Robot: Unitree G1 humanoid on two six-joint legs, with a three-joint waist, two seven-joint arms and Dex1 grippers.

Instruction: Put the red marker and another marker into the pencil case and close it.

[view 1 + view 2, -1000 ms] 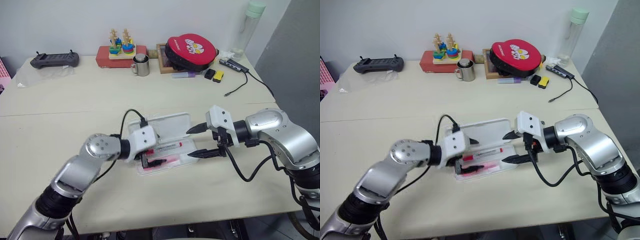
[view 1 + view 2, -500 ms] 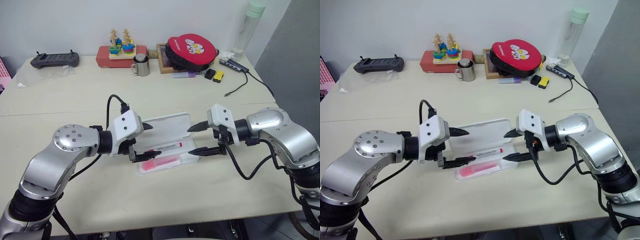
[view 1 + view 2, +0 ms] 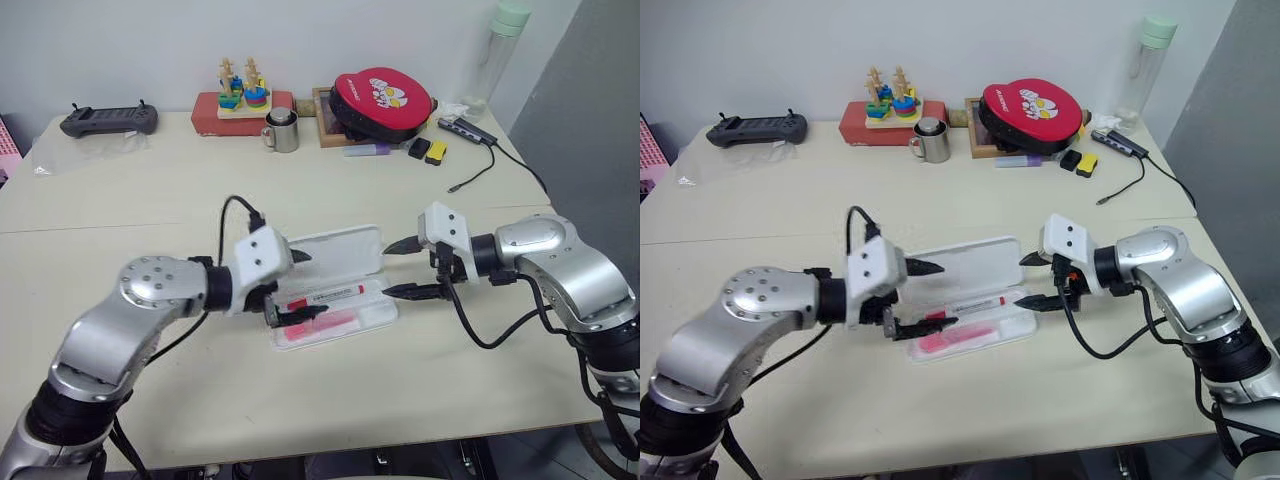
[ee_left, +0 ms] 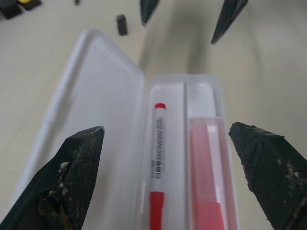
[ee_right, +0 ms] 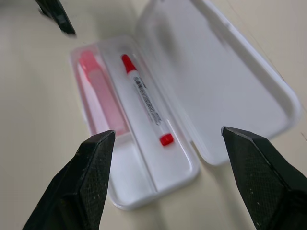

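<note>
The pencil case [image 3: 345,262] lies open on the table [image 3: 150,210], the red marker [image 3: 325,294] and pink highlighter [image 3: 330,324] inside, open-jawed left gripper [image 3: 297,285] and right gripper [image 3: 400,268] flanking it.

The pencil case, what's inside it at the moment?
The open pencil case holds the red marker in one compartment and a pink highlighter in the other. Neither is covered; the lid lies flat beside.
</note>
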